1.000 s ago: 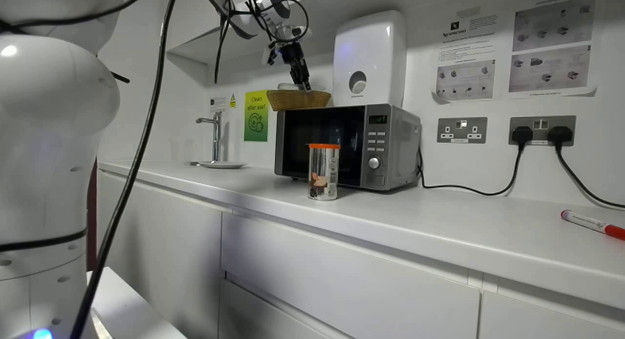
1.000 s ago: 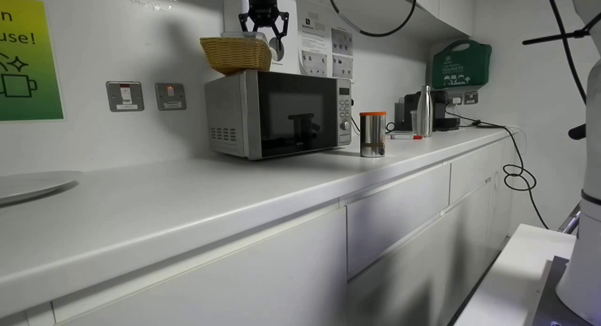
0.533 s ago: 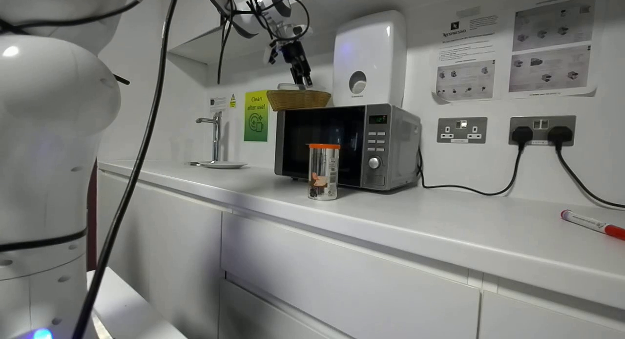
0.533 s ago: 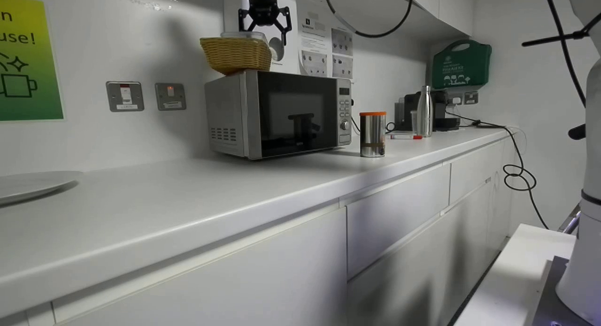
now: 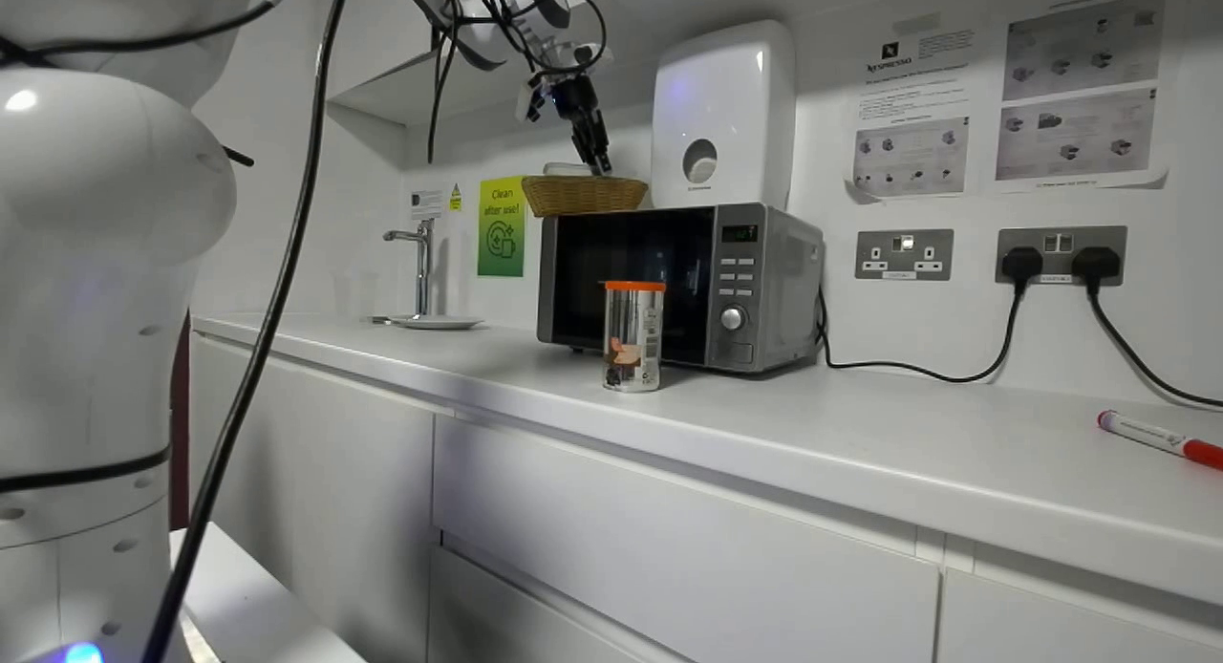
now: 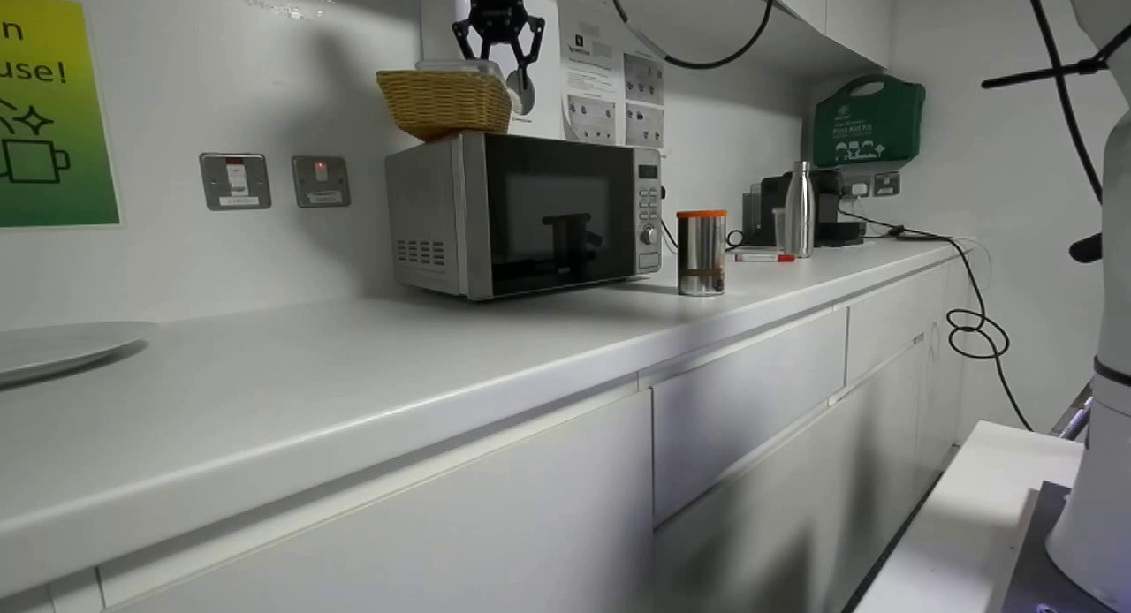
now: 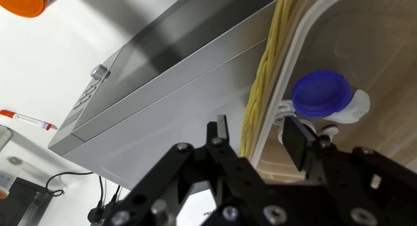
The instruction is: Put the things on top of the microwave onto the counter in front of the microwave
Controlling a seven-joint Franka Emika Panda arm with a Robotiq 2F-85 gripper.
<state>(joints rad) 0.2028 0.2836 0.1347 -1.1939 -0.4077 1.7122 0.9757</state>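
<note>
The tan wicker basket [image 6: 446,103] rests on top of the silver-grey microwave [image 5: 669,286], overhanging its left part in an exterior view. Inside the basket sits a clear plastic tub [image 7: 294,51] holding a blue lid [image 7: 322,93] and small white pieces. My gripper [image 7: 255,123] stands open, partly closed, above the basket's edge. In the wrist view the basket's yellow rim and the tub's edge run between its fingers; no contact can be made out. One finger [image 7: 223,126] is over the microwave top, the other over the tub. The white counter [image 6: 530,348] extends in front.
A silver canister with an orange lid [image 5: 633,338] stands on the counter close to the microwave door. A red marker [image 5: 1161,438] lies farther right. A white dispenser [image 5: 723,114] is on the wall behind, a plate [image 6: 71,348] lies near the tap [image 5: 420,262], and cupboards hang overhead.
My gripper's fingers spread wider half a second ago and have since come closer together. The gripper has barely shifted; the basket, microwave and canister have stayed put.
</note>
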